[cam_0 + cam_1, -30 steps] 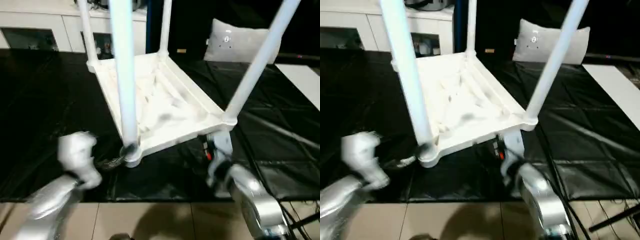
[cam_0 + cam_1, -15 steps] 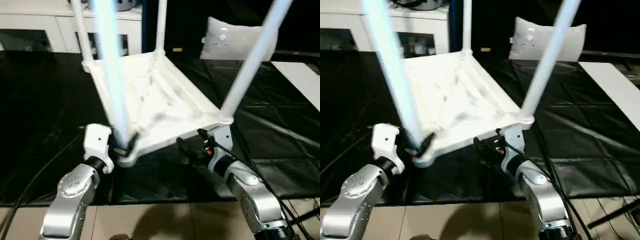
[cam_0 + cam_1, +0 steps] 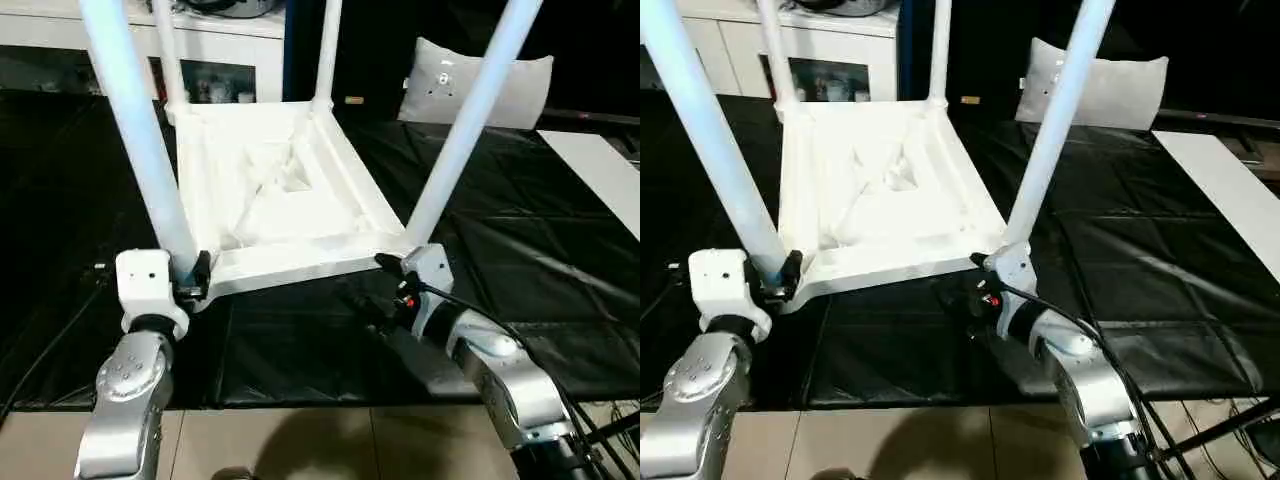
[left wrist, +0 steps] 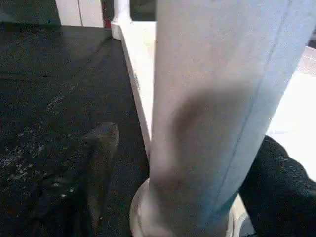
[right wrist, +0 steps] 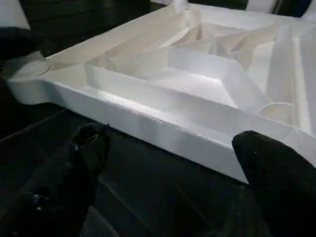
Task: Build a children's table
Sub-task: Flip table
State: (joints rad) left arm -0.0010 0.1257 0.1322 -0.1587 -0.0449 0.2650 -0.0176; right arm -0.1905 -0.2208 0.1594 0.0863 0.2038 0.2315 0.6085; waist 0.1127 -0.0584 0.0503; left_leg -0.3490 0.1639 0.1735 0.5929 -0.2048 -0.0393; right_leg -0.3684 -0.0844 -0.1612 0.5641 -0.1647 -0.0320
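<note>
Four legs (image 3: 455,130) point upward from the upside-down tabletop (image 3: 275,200).

A home-like living room: a white cabinet (image 3: 215,45) with glass doors at 11 o'clock, a grey cushion (image 3: 480,85) at 1 o'clock, tiled floor (image 3: 300,445).

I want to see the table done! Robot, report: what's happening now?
Left gripper jaws around the near left leg, at its base. Right gripper open, at the tabletop edge. Table upside down, four legs in. Nothing in the way.

Head eyes look down at tabletop (image 3: 270,195), wrist views close, perhaps sharing its rim
</note>
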